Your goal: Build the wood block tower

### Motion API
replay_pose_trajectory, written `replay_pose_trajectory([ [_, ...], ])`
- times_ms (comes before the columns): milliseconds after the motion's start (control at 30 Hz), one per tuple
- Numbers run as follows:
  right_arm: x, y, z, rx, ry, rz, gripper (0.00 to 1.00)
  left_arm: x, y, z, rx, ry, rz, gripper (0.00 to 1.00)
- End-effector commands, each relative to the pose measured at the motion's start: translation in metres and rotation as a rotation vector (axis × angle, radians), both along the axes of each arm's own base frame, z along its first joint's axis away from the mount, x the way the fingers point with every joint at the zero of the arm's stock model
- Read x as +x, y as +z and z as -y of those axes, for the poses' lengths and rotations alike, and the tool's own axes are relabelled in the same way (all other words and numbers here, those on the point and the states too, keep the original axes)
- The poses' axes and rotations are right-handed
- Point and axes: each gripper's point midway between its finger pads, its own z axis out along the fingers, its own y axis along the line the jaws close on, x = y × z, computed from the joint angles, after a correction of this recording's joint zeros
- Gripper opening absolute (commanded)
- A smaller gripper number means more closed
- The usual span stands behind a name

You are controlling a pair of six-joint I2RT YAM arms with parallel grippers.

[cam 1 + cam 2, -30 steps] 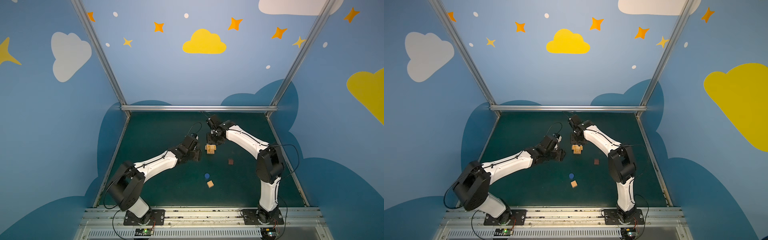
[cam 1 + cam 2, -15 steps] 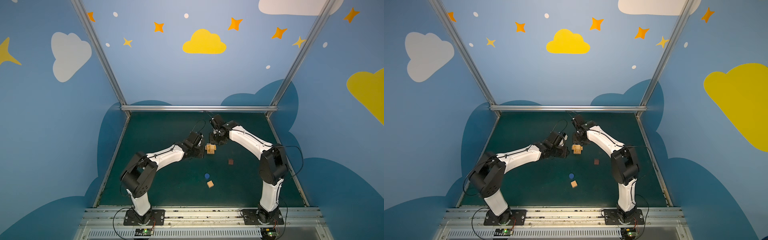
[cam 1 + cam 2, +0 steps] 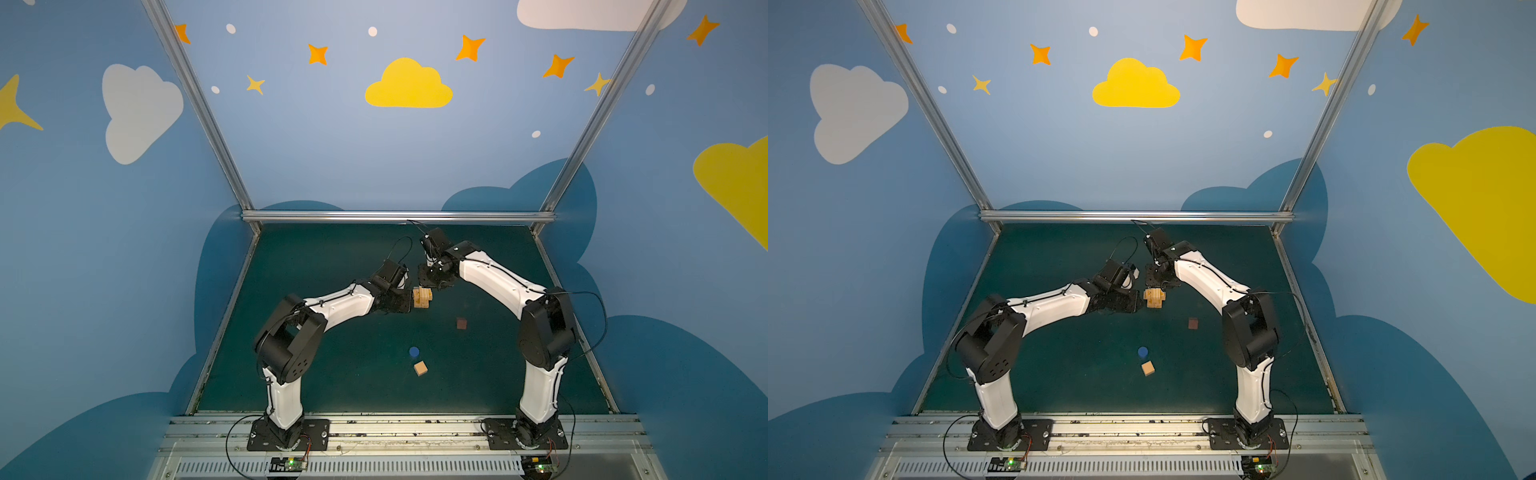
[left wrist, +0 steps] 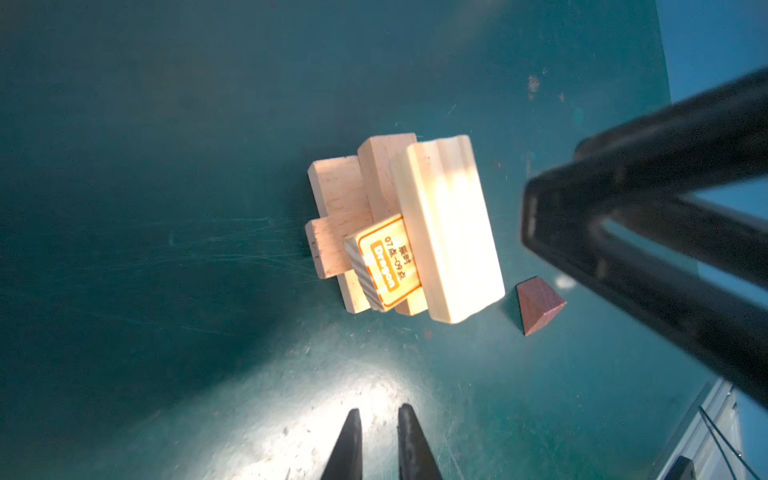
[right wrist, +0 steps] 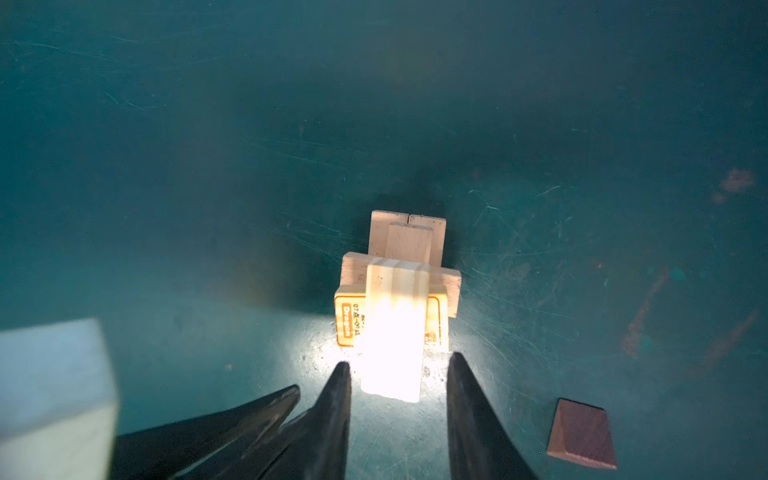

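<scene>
I'm hovering right gripper [image 5: 400,360], spread, astride wood block tower [image 3: 422,298]; left gripper [image 4: 380,409] slightly open, empty; reddish-brown cube [image 3: 461,323] next.

Round piece [image 3: 413,351] between tower [image 3: 422,299] and cube [image 3: 420,368]

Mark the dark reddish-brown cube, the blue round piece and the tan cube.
dark reddish-brown cube [image 3: 461,323], in a top view, on its top face.
blue round piece [image 3: 414,352], in a top view, middle of its round top.
tan cube [image 3: 420,368], in a top view, on its top face.
</scene>
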Motion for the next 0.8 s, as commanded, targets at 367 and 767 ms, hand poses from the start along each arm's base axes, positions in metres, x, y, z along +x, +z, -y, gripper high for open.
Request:
replay_pose_trajectory([
  [367, 0.003, 0.004, 0.005, -0.014, 0.005, 0.015, 0.33, 0.017, 0.000, 0.006, -0.032, 0.031, -0.016, 0.19],
  [767, 0.004, -0.002, 0.005, -0.014, 0.006, 0.005, 0.33, 0.026, -0.005, 0.008, -0.027, 0.041, -0.017, 0.19],
])
